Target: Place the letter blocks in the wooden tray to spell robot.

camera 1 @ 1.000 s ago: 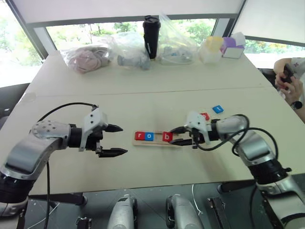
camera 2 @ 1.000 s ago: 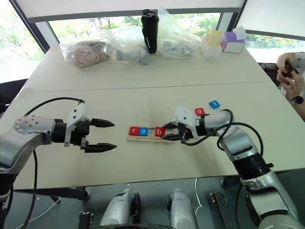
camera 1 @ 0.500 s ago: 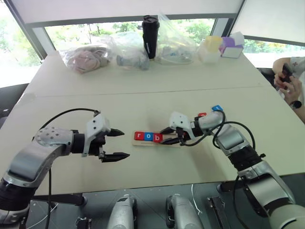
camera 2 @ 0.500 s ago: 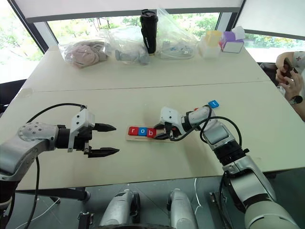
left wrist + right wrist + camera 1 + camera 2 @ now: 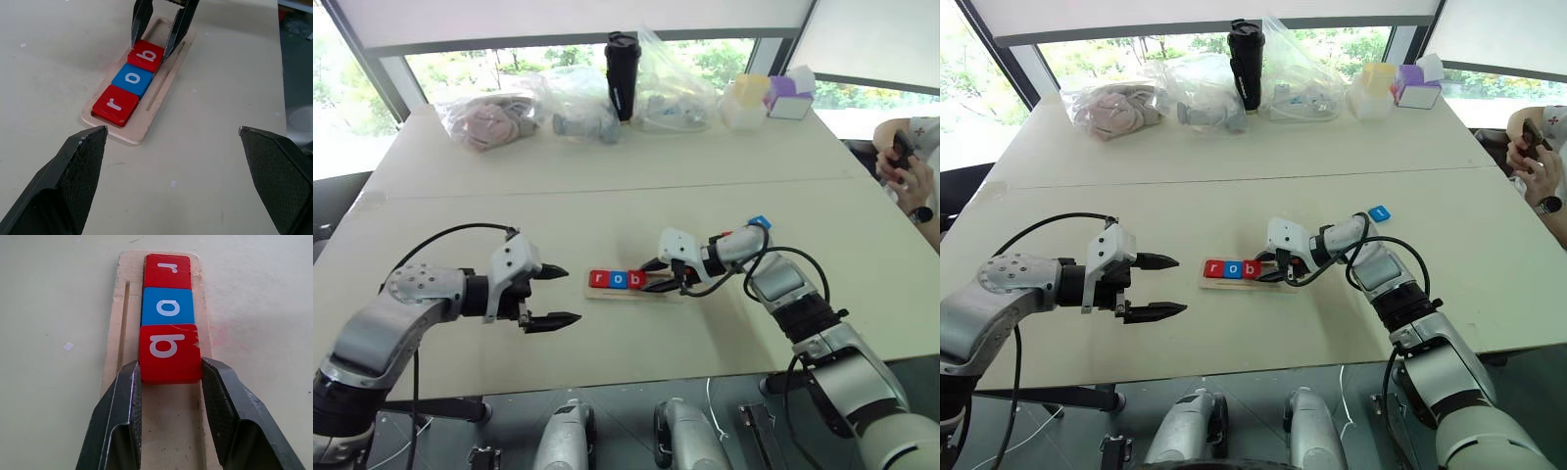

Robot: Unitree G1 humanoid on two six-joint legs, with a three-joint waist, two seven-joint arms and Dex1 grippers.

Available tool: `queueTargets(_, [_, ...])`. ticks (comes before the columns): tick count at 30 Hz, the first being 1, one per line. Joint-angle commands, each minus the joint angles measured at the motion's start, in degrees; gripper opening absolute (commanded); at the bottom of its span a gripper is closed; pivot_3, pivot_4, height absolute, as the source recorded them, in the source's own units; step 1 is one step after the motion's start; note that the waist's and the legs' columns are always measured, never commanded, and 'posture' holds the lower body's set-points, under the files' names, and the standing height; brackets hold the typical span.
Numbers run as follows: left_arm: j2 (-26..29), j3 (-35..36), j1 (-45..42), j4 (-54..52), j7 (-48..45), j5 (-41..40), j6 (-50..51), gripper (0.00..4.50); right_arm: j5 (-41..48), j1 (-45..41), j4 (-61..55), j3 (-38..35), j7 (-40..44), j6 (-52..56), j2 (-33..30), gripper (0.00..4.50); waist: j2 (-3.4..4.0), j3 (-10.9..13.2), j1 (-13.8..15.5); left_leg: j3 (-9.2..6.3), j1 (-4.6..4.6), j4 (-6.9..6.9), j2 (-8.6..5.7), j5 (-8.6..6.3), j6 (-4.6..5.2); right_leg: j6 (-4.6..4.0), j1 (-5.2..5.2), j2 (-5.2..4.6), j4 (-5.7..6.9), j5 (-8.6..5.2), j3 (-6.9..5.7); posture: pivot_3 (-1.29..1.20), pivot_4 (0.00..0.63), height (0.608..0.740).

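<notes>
Three-fifths complete, judging by the count of letter blocks (image 5: 131, 78) already seated.

1. Start at the left. Locate left gripper (image 5: 571, 295) hovering above the table (image 5: 607, 196), well apart from the tray's left end. Note fingers spread wide, with nothing between them.

2. Move right to the wooden tray (image 5: 157, 92), lying flat near the table's middle, long axis left to right. Read from its left end: r block (image 5: 599, 279), red; o block (image 5: 619, 280), blue; b block (image 5: 637, 280), red. Confirm all three flat and touching edge to edge, spelling "rob". Note bare wood to the right of the b block, enough in appearance for two more.

3. Check right gripper (image 5: 169, 368) at the b block. Observe fingers drawn in narrow, one against each side of that block, with the block resting in the tray. Judge current step as seating or nudging of the third letter, not yet let go.

4. Continue right and farther off. Find blue block (image 5: 760, 223) loose on the table, and red block (image 5: 731, 236) just beside it. Count these as the remaining work: second "o" and "t", by inference.

Limits of view:
- Cannot read letters on the two loose blocks.
- Red block partly covered by the right arm.
- Cannot tell how firmly the b block is pinched.
- Person's hand (image 5: 906, 162) cut off at the far right edge.
</notes>
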Motion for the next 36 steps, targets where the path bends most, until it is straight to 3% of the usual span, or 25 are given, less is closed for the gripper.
queueTargets(1, [-0.3,0.9,-0.4,-1.2,0.2,-0.4,-0.6,4.5,-0.4,-1.1,0.3,-0.9,0.1,-0.8,0.2,1.16,0.0,0.0,0.0,0.0,0.0,0.0,0.0,0.0,0.0,0.0,0.0,0.0,0.0,0.0,0.0,0.0,0.15,0.74])
queueTargets(3, [-0.4,0.8,-0.5,-1.1,0.3,-0.3,-0.7,4.5,-0.4,-1.1,0.5,-0.9,0.0,-0.8,0.4,1.16,0.0,0.0,0.0,0.0,0.0,0.0,0.0,0.0,0.0,0.0,0.0,0.0,0.0,0.0,0.0,0.0,0.15,0.74])
queueTargets(9, [-0.5,0.9,-0.6,-0.8,0.3,0.1,-0.9,4.5,-0.4,-1.8,0.6,-1.5,-0.4,-1.0,0.7,4.14,0.0,0.0,0.0,0.0,0.0,0.0,0.0,0.0,0.0,0.0,0.0,0.0,0.0,0.0,0.0,0.0,0.15,0.74])
queueTargets(22, [-1.1,0.4,-0.8,0.0,0.9,1.0,-1.8,4.5,5.3,-7.0,-2.0,-11.2,-4.1,2.4,0.0,4.14,0.01,0.0,0.1,0.0,0.0,-0.01,0.0,0.0,-0.01,0.0,0.0,0.0,0.01,0.0,0.0,0.0,0.15,0.74])
queueTargets(28, [-4.0,3.7,-1.6,-1.9,3.1,-2.7,0.4,4.5,5.5,3.4,-14.9,-25.0,-23.0,20.9,-5.2,4.14,-0.03,0.0,1.4,0.02,-0.02,-0.01,-0.01,0.0,-0.01,0.01,0.01,-0.05,-0.04,0.0,0.0,0.0,0.15,0.74])
queueTargets(34, [-3.0,4.0,-3.0,-2.2,2.7,-3.8,1.6,4.5,7.4,10.0,-23.3,-32.0,-37.4,40.3,-1.4,4.14,0.0,0.0,0.6,0.07,0.04,-0.01,0.03,0.01,-0.02,-0.12,-0.03,-0.01,0.02,0.05,0.03,0.0,0.15,0.74])
queueTargets(36, [-2.2,3.5,-3.5,-1.5,1.9,-3.4,1.4,4.5,6.7,11.0,-23.8,-32.7,-41.0,42.3,-0.3,4.14,0.02,0.0,0.2,0.04,0.07,-0.01,0.04,0.03,-0.05,-0.13,-0.03,0.03,0.08,0.07,0.03,0.0,0.15,0.74])
